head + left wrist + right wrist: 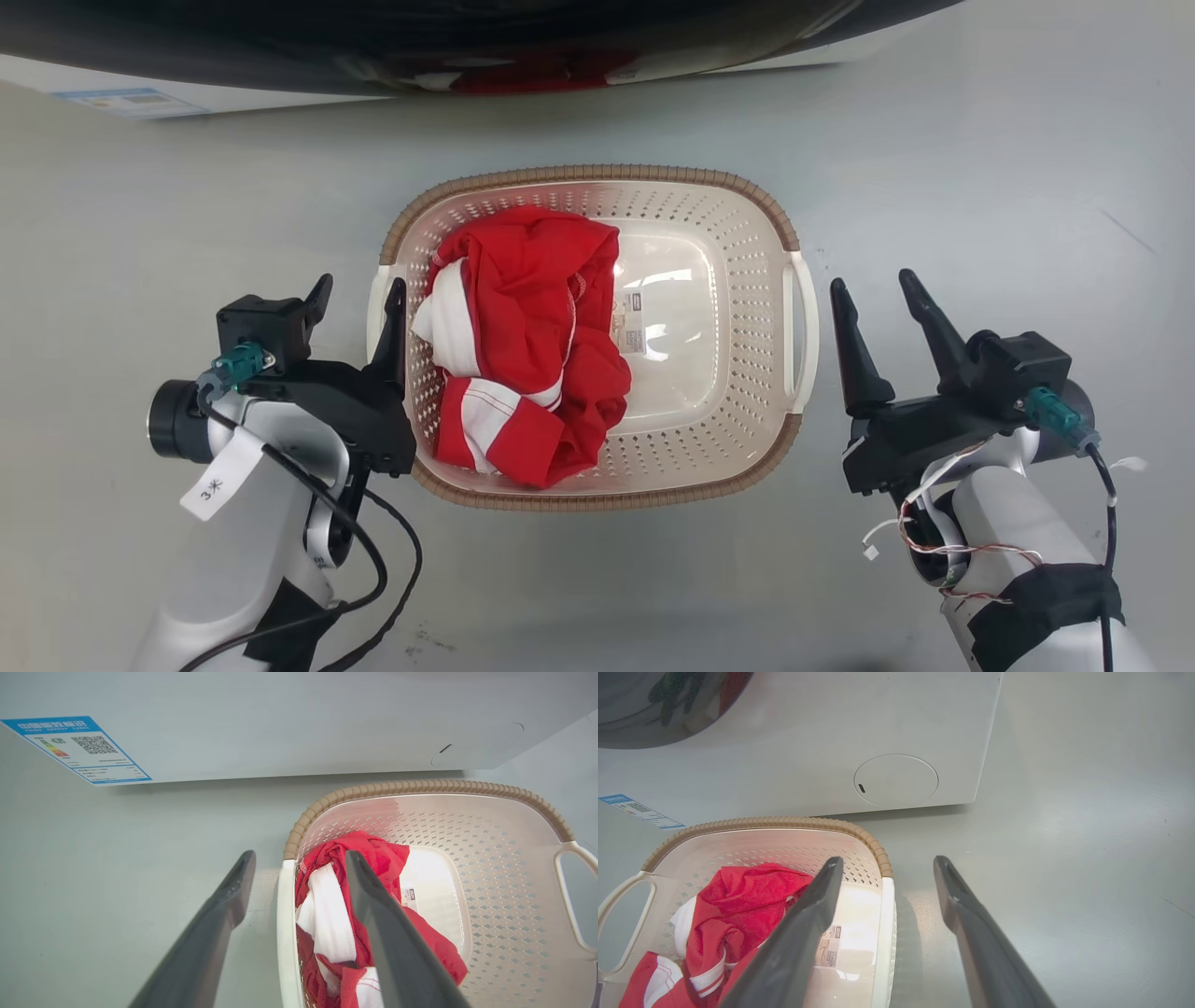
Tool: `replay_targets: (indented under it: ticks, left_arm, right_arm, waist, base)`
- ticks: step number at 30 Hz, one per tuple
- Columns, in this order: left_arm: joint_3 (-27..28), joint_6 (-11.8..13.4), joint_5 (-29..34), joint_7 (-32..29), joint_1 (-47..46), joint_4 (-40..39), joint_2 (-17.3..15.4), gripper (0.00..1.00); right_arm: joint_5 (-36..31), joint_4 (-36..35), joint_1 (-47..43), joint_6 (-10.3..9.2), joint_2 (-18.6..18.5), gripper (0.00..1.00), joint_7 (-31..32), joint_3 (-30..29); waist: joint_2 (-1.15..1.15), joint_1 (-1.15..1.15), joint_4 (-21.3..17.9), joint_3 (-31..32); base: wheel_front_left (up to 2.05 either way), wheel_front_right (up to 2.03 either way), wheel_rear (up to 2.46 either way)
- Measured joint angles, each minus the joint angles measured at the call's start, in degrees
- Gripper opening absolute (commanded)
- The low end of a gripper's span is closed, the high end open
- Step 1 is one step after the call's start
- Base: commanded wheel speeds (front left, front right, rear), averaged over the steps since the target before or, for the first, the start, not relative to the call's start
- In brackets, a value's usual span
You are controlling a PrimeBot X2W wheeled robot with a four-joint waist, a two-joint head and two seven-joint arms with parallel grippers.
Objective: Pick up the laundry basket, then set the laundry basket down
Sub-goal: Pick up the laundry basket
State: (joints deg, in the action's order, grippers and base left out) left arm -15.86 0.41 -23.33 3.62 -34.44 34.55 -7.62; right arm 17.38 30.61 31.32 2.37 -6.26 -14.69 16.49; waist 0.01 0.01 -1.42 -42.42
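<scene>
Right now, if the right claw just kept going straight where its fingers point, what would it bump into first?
Probably the washer's white front panel, near its round cover. The right gripper points past the laundry basket's corner over bare floor, though depth is hard to judge.

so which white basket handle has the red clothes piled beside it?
The left white plastic handle, by the left tool: the crumpled red-and-white cloth lies toward that side. The right handle side is bare.
</scene>
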Motion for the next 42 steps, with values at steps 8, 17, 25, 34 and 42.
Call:
replay_targets:
  ticks: [8,17,25,34,42]
  left_arm:
    - [-0.31,-1.81,-0.82,0.1,-1.04,6.21,0.92,1.0]
    - [-0.4,-3.03,-1.23,0.59,-3.94,11.84,0.94,1.0]
    - [-0.27,-4.2,-1.72,0.59,-7.33,16.83,1.21,1.0]
    - [-0.05,-5.09,-2.29,0.44,-9.16,20.91,2.27,0.0]
    - [-0.35,-6.08,-3.99,0.43,-10.12,24.27,3.08,0.0]
  right_arm:
    - [0.77,4.2,0.04,0.68,1.16,1.0,0.0,0.58]
    - [1.89,8.64,1.6,1.35,1.94,1.0,0.0,1.08]
    - [2.42,11.43,4.69,2.07,2.29,0.93,0.0,2.09]
    - [3.57,13.83,6.82,3.28,2.79,0.0,-0.04,3.14]
    - [3.6,16.58,8.77,3.81,2.67,0.0,-0.09,3.99]
  waist:
    - [0.0,0.0,-0.17,-2.29]
    - [0.0,-0.01,-0.31,-4.61]
    - [0.0,0.0,-0.65,-6.7]
    - [-0.02,-0.01,-0.67,-7.1]
    - [-0.02,0.0,-0.48,-6.4]
  base:
    - [0.0,0.0,0.0]
    - [0.0,0.0,0.0]
    - [0.0,0.0,0.0]
    - [0.0,0.0,0.0]
    - [0.0,0.0,0.0]
